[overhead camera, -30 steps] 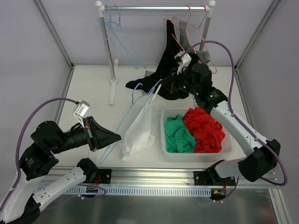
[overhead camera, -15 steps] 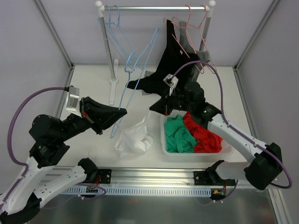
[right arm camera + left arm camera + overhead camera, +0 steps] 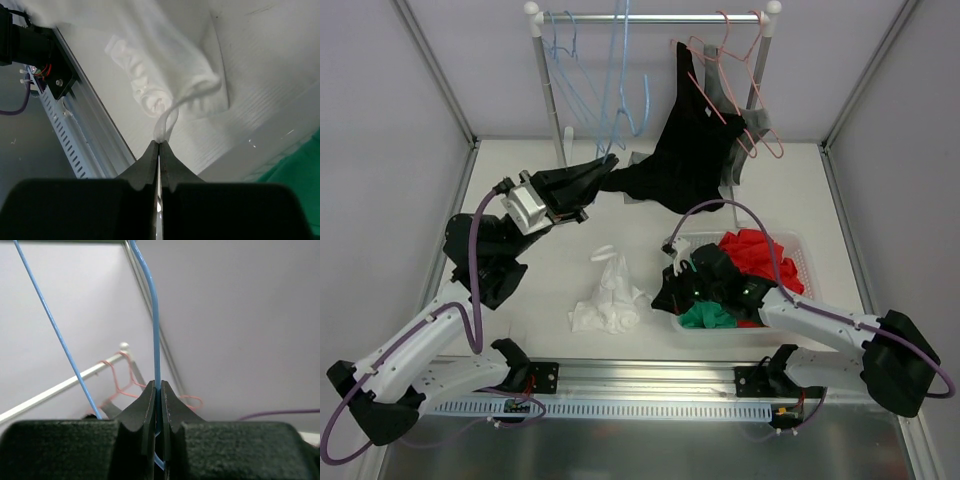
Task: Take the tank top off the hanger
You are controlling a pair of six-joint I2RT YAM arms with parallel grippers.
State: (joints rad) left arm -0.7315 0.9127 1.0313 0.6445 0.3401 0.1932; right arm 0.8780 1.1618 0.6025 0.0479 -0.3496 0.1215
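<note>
While the left hand (image 3: 158, 390) is pinched tight on the thin blue wire hanger (image 3: 155, 330), the right hand (image 3: 159, 146) nips a narrow white strap (image 3: 167, 122) of the soft, crumpled tank top (image 3: 608, 300), heaped on the counter (image 3: 545, 285).

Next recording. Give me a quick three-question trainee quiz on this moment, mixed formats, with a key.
1. True or false: the white tank top is already off the blue hanger.
2. Multiple choice: the left gripper is shut on A) the blue hanger, B) the white tank top, C) nothing.
3. Short answer: what does the right gripper pinch?

Key: 1 true, the top lies heaped on the table while the hanger is held up. 2 A. 3 a strap of the white tank top.
</note>
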